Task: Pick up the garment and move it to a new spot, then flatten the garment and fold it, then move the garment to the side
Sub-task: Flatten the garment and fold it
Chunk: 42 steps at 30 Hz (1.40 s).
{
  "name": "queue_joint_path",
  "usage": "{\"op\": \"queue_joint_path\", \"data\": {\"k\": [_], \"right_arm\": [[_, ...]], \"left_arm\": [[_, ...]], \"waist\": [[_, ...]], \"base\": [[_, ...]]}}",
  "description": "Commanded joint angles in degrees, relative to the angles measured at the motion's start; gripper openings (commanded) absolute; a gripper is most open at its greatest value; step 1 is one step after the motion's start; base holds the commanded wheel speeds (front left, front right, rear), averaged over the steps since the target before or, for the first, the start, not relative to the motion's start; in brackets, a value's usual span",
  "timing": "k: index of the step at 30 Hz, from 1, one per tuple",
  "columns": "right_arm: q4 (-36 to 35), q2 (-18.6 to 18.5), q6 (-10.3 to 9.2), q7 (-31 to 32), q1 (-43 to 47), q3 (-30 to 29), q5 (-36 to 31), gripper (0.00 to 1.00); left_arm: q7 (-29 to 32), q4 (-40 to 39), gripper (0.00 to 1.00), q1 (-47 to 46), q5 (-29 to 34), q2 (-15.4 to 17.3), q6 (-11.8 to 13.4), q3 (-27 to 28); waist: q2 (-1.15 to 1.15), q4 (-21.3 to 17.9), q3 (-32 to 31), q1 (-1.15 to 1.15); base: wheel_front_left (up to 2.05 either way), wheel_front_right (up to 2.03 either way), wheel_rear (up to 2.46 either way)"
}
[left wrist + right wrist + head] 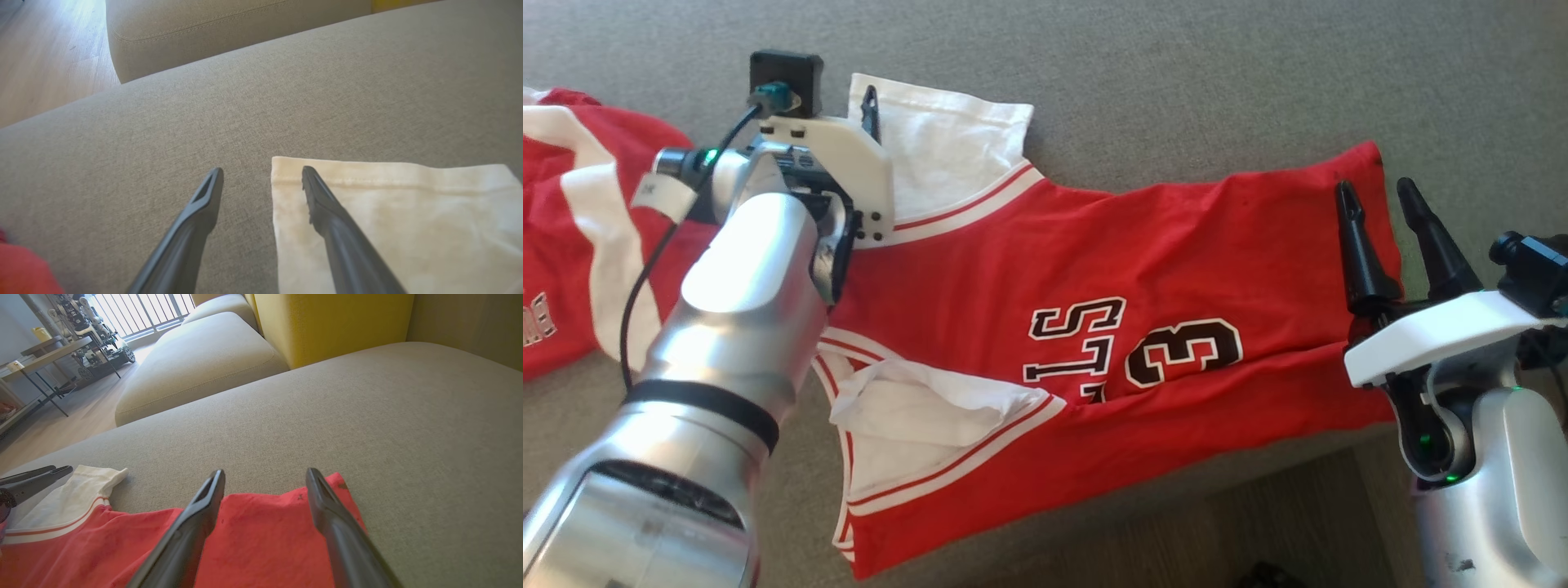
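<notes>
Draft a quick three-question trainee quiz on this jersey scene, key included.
1. True or false: the right tool is shut on the red jersey.
2. The left tool straddles the edge of the: A white sleeve; B hem; C neckline.
3. Which digit shows in full on the jersey?
Key: 1 false, it is open; 2 A; 3 the 3.

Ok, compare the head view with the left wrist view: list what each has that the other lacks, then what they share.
Head view has, wrist view lacks: the printed black 3 and the open right gripper. Left wrist view has, head view lacks: a neighbouring cushion. Shared: the open left gripper, straddling the edge of the white sleeve, and the grey couch seat.
</notes>
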Motion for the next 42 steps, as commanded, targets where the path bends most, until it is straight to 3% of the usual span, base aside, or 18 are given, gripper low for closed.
{"op": "queue_joint_path", "data": {"k": [1,8,9,11,17,25,33,42], "right_arm": [[-1.6,-0.6,0.41,-0.7,-1.4,1.5,0.6,1.0],[-1.2,-0.6,0.41,-1.2,-1.7,1.7,0.7,1.0],[-1.1,-0.6,0.41,-1.3,-1.8,1.6,0.7,1.0],[-1.0,-0.6,0.41,-1.3,-1.9,1.4,0.6,1.0],[-0.3,-0.6,0.41,-1.2,-2.3,0.4,0.1,1.0],[3.0,-0.6,0.41,0.4,-4.9,-6.1,0.0,1.0],[10.9,-1.7,0.41,5.0,-9.6,-12.6,-4.7,1.0],[22.2,-5.1,0.41,9.0,-13.9,-15.0,-3.6,1.0]], "left_arm": [[0.0,0.6,1.0,-3.4,0.6,1.2,-0.5,0.8],[-0.5,6.1,1.0,-6.5,0.6,0.8,-2.5,0.0],[-0.5,6.7,0.91,-6.7,0.5,0.6,-3.0,-0.1],[-0.6,7.7,0.0,-7.1,0.4,0.2,-3.9,-0.5],[-2.8,8.7,0.0,-7.5,-0.3,-0.8,-5.1,-0.7],[-9.9,5.3,0.0,-5.4,-2.0,-1.8,-3.6,0.9],[-10.4,-8.3,0.0,1.3,-1.9,-2.3,-1.1,2.7],[-10.4,-21.6,0.0,9.2,0.1,-1.9,0.9,3.9]], "waist": [[0.0,-0.6,0.6,0.0],[0.0,-1.5,1.5,0.0],[0.0,-1.6,1.6,0.0],[0.0,-1.6,1.7,0.0],[0.0,-1.0,1.5,0.0],[0.0,2.6,-0.8,0.0],[0.0,6.1,-2.6,0.0],[0.0,7.9,-2.5,0.0]], "base": [[0.0,0.0,0.0],[0.0,0.0,0.0],[0.0,0.0,0.0],[0.0,0.0,0.0],[0.0,0.0,0.0],[0.0,0.0,0.0],[0.0,0.0,0.0],[0.0,0.0,0.0]]}}
